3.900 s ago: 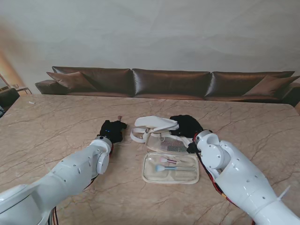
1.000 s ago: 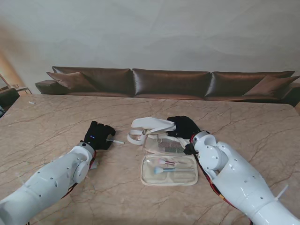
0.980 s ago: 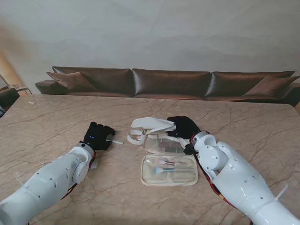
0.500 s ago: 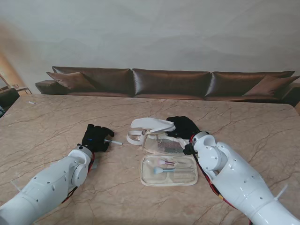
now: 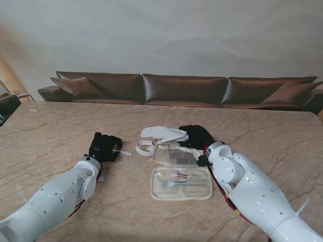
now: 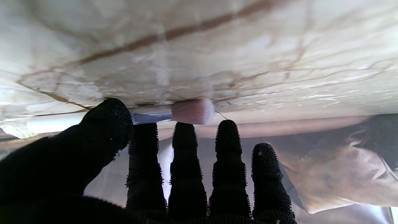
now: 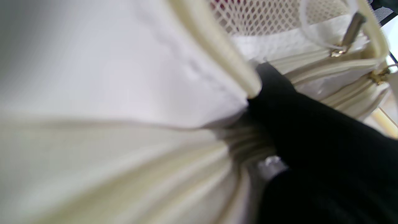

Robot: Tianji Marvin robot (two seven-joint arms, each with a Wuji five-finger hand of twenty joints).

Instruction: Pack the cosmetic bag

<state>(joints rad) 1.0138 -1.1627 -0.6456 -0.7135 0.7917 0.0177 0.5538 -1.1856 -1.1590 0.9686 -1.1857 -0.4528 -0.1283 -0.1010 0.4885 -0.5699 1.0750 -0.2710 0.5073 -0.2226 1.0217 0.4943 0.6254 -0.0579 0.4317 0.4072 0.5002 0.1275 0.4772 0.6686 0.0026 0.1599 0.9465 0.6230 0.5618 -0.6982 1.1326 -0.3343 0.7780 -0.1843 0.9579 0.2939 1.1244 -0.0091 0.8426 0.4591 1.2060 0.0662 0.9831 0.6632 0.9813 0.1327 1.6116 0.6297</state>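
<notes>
The cream cosmetics bag (image 5: 170, 146) lies open at the table's middle, its lid (image 5: 163, 133) folded back. My right hand (image 5: 198, 136) is shut on the bag's right edge; in the right wrist view a black finger (image 7: 298, 112) presses the cream piping (image 7: 217, 40) beside the mesh pocket (image 7: 261, 15). My left hand (image 5: 104, 146) rests to the bag's left, with a makeup brush (image 5: 122, 152) sticking out toward the bag. In the left wrist view the thumb (image 6: 105, 121) and first finger pinch the handle of the pink-tipped makeup brush (image 6: 192, 111) against the table.
A flat clear pouch (image 5: 181, 183) holding several brushes lies nearer to me than the bag. The marble table (image 5: 262, 131) stretches wide on both sides. A brown sofa (image 5: 181, 89) runs behind the far edge.
Since 3.9 s ago my left hand has moved left, away from the bag, with the brush. Over the last second it has barely shifted. The right hand stays on the bag.
</notes>
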